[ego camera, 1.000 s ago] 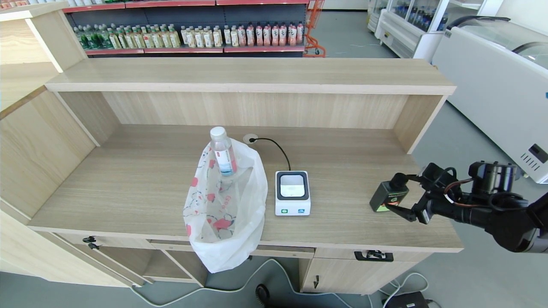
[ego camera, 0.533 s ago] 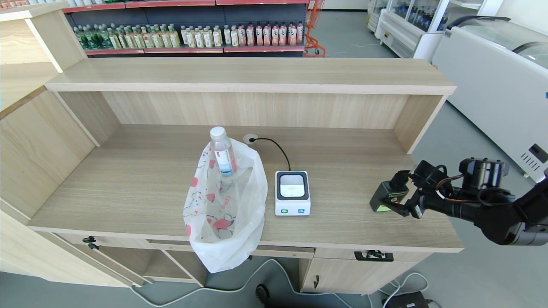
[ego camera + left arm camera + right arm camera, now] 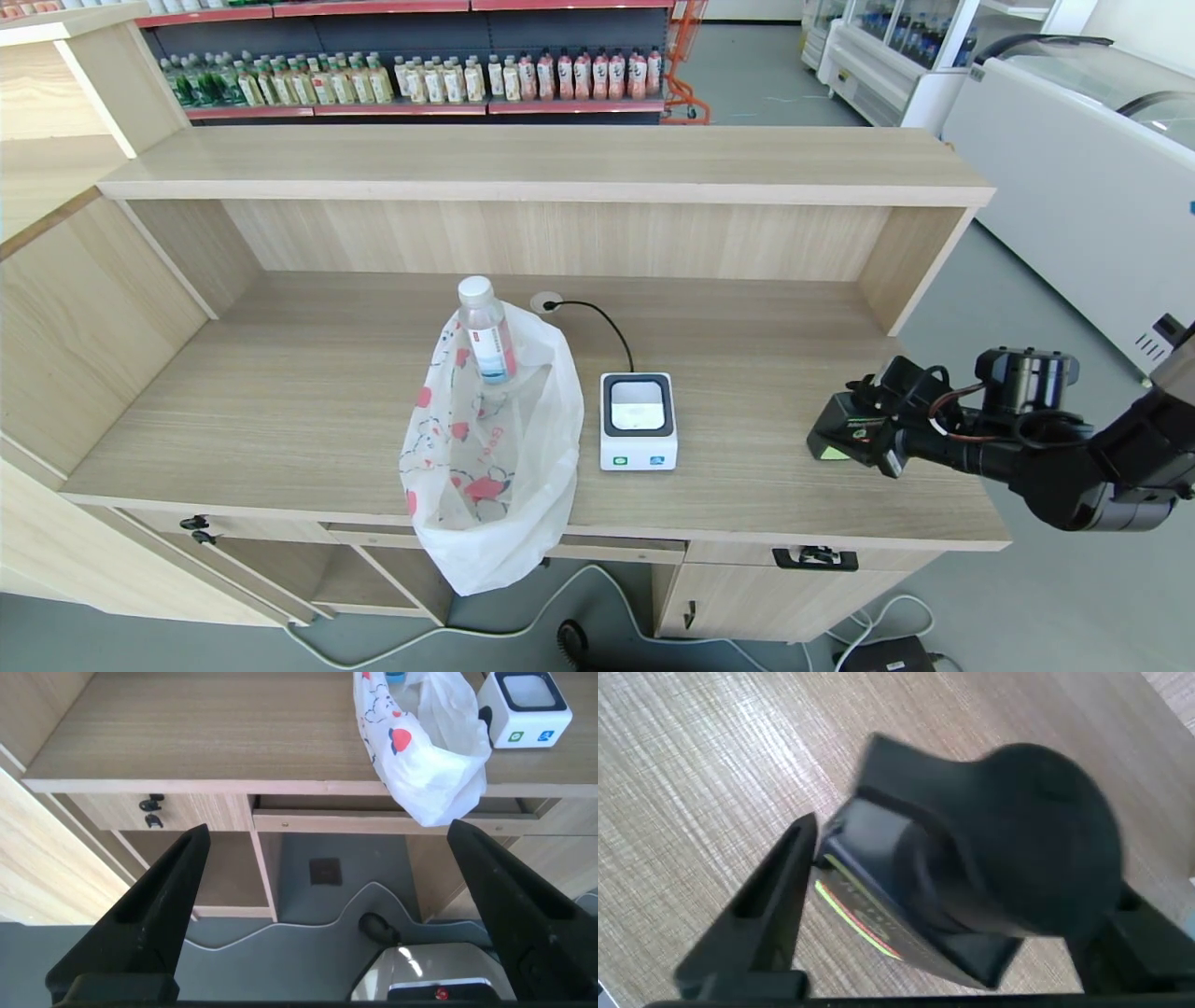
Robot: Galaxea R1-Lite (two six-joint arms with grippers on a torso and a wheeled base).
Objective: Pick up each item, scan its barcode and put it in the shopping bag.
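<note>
A small dark container with a black cap and a green and red label stands on the wooden counter near its right end. My right gripper is open, one finger on each side of it. From the right wrist view the container sits between the fingers, close to both. The white shopping bag with red prints hangs over the counter's front edge and holds an upright water bottle. The white barcode scanner sits just right of the bag. My left gripper is open above the height of the counter top.
The scanner's black cable runs back to a hole in the counter. A raised shelf and side walls enclose the counter. Drawers and floor cables lie under the front edge. Freezers stand to the right.
My right gripper has moved left over the counter's right end until its fingers flank the dark container. The bag, bottle and scanner have not moved.
</note>
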